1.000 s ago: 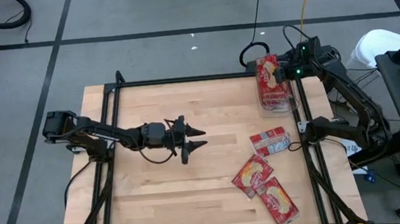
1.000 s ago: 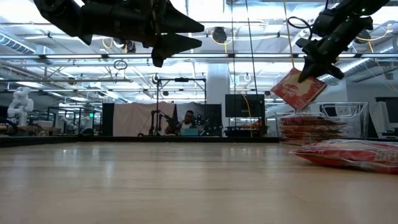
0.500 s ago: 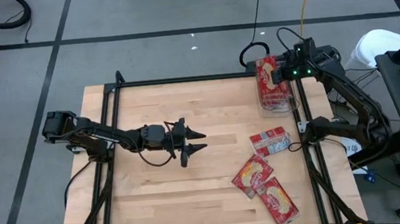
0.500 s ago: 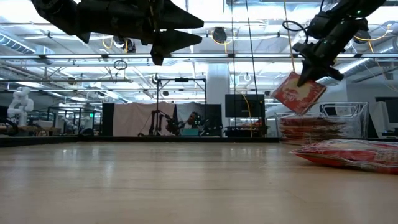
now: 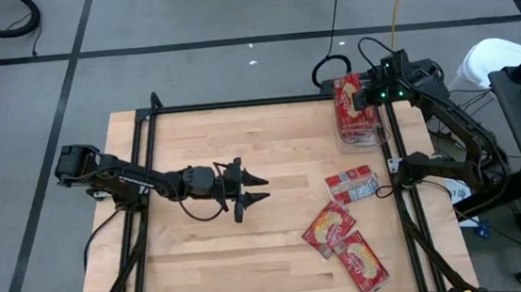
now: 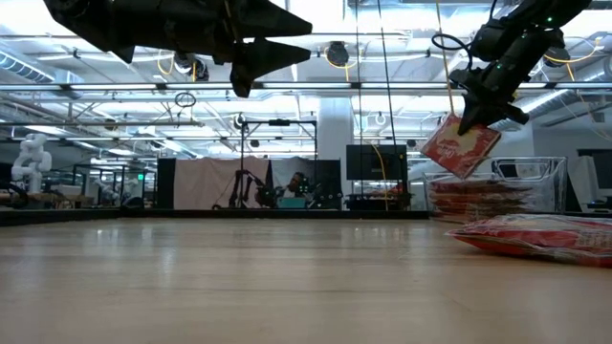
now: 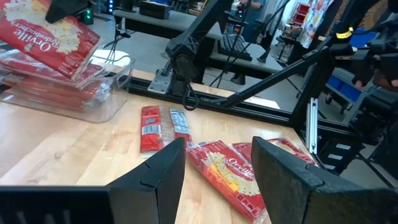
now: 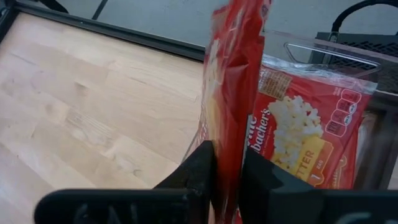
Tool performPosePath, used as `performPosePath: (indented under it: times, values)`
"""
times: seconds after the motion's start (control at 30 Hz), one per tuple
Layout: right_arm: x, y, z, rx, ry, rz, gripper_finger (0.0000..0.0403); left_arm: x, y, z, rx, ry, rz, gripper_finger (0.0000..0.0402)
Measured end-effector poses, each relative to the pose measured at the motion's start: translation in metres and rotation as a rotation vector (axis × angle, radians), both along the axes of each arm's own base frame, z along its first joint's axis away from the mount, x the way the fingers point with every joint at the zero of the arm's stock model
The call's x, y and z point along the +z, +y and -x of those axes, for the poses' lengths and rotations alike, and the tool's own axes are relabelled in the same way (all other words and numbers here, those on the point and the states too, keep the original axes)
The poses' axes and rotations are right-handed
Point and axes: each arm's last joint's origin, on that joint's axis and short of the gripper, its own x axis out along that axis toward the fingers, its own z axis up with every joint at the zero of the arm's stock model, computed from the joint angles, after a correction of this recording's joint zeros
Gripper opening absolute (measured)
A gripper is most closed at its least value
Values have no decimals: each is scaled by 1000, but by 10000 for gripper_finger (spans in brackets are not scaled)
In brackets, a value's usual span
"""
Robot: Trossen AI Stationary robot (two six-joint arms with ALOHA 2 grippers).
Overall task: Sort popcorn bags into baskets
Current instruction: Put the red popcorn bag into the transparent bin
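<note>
A clear plastic basket [image 5: 362, 135] is seen at the far right edge of the wooden tabletop [image 5: 242, 148], and a stack of red popcorn bags [image 6: 478, 198] is already piled inside it, so a good part of the sorting can be judged done. One more popcorn bag [image 6: 461, 145] is held tilted in the air just above that stack by the right pincer [image 6: 475, 113]; in the right wrist view the bag is seen edge-on, clamped between the two dark fingers [image 8: 198, 169], with the printed face of the top stacked bag [image 8: 297, 134] directly behind it. The delivery of this bag is therefore judged to be at its last stage, with only the release over the basket outstanding. Three bags are left lying on the tabletop: a bag with its grey-white back showing [image 5: 353, 185] nearest the basket, and two face-up bags [image 5: 328, 227] [image 5: 362, 261] overlapping each other closer to the near right corner. These are well apart from the basket and are untouched. The left pincer [image 5: 253, 189] is held above the middle of the tabletop, its fingers spread apart and nothing between them, pointed toward the remaining bags, which are framed between its fingertips in the left wrist view. Only one basket can be made out, so whether further baskets are to be filled cannot be told.
</note>
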Motion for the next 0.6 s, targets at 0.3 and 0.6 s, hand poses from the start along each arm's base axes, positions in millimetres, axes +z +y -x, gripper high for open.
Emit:
performPosePath:
  times: [0.3,0.6]
  values:
    - [0,0,0,3,3,1,70,0,0,0,-1,0,0,186]
    - [2,0,0,49,33,60,82,0,0,0,0,0,-1,186]
